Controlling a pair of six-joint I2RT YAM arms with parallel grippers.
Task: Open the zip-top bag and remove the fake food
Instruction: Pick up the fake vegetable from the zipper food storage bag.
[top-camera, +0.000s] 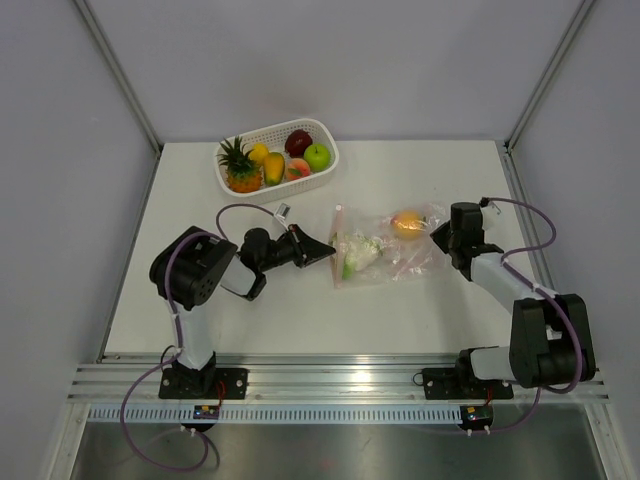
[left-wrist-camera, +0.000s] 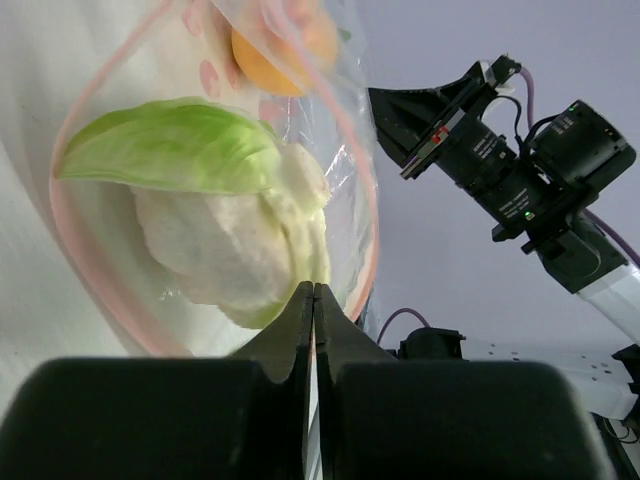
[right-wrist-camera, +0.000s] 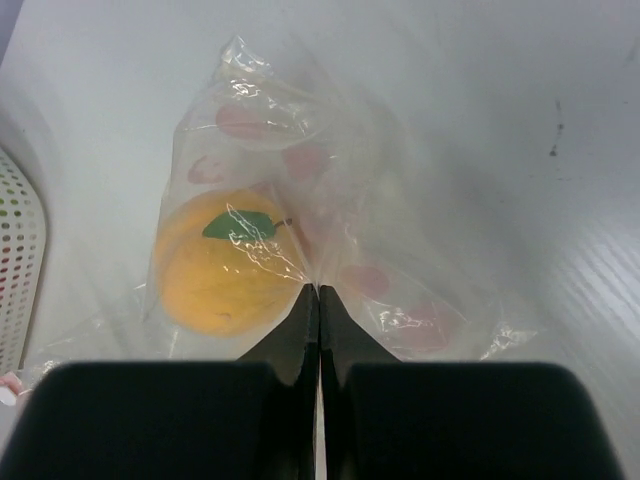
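Only the right arm holds the bag (top-camera: 390, 262) on the bench (top-camera: 300, 320). The left end effector (top-camera: 330, 249), its jaws pressed together, is empty at the mouth, where the pink zip strip (top-camera: 338, 225) bows into an open loop. The right end effector (top-camera: 437, 237), likewise closed, pinches the film at the far end, just beside the orange (right-wrist-camera: 220, 265).

Gripping the far end looks meant to anchor the pouch and keep its mouth gaping — the bag reads as opened, though not yet emptied. The cauliflower (left-wrist-camera: 230, 230) lies just inside the mouth, right behind the left jaws, while the orange sits deep at the other end.

With only the right end effector occupied, the left is free to reach in. The basket (top-camera: 300, 183), holding a pineapple (top-camera: 240, 165) and an apple (top-camera: 318, 156) among others, stands well apart toward the back and blocks nothing.
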